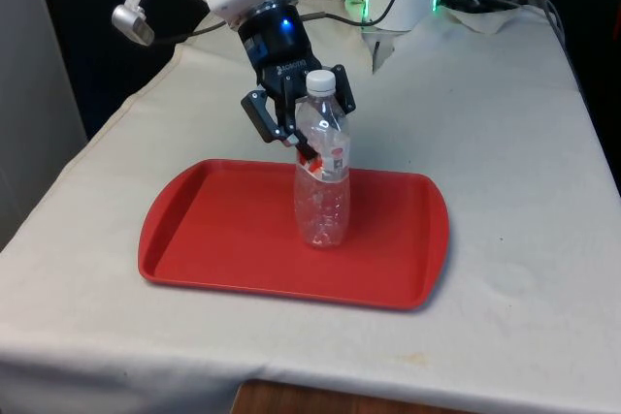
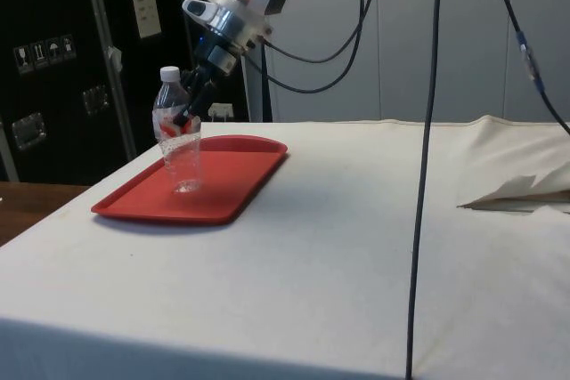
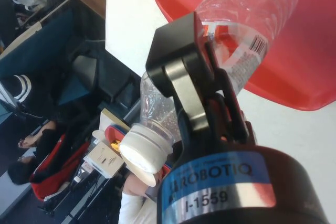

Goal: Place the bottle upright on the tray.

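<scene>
Front view, tool (image 1: pixel 309 135) prob. gripping bottle (image 1: pixel 321 203), tray (image 1: pixel 223 230)

Gripper (image 3: pixel 210 85) body reads "ROBOTIQ", "I-1559" below (blue band label).

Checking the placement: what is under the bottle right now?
The bottle stands upright with its base on the red tray, which lies on the white cloth. The pincer grips its upper part. The tray surface under the base is covered.

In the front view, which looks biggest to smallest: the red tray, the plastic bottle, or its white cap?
1. Red tray, widest by far.
2. Plastic bottle, standing on the tray.
3. White cap, smallest.
</scene>
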